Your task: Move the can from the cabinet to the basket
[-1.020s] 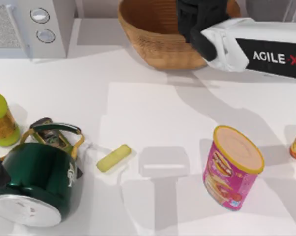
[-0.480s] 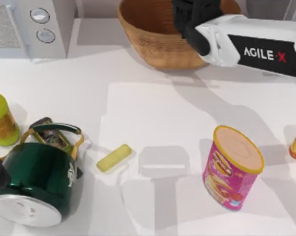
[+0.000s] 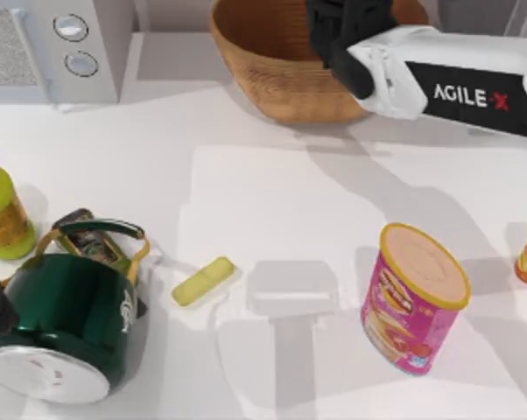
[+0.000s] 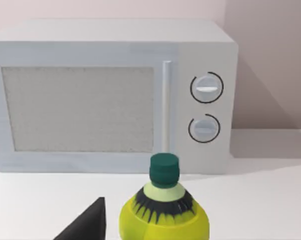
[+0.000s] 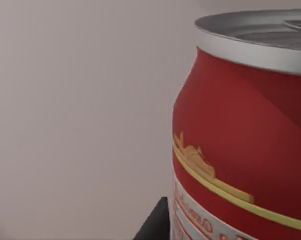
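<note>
Our right hand hangs over the basket, gripping the can upright; release comes next.

Top view: overhead, looking down on the tabletop. Left wrist view: low, level, facing the white appliance, shared with top view. Right wrist view: very near the can.

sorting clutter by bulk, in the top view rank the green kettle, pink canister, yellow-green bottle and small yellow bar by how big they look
1. Green kettle, largest.
2. Pink canister, clearly smaller in footprint.
3. Yellow-green bottle, partly cut off by the left edge, so its rank is less sure.
4. Small yellow bar, smallest.
</note>
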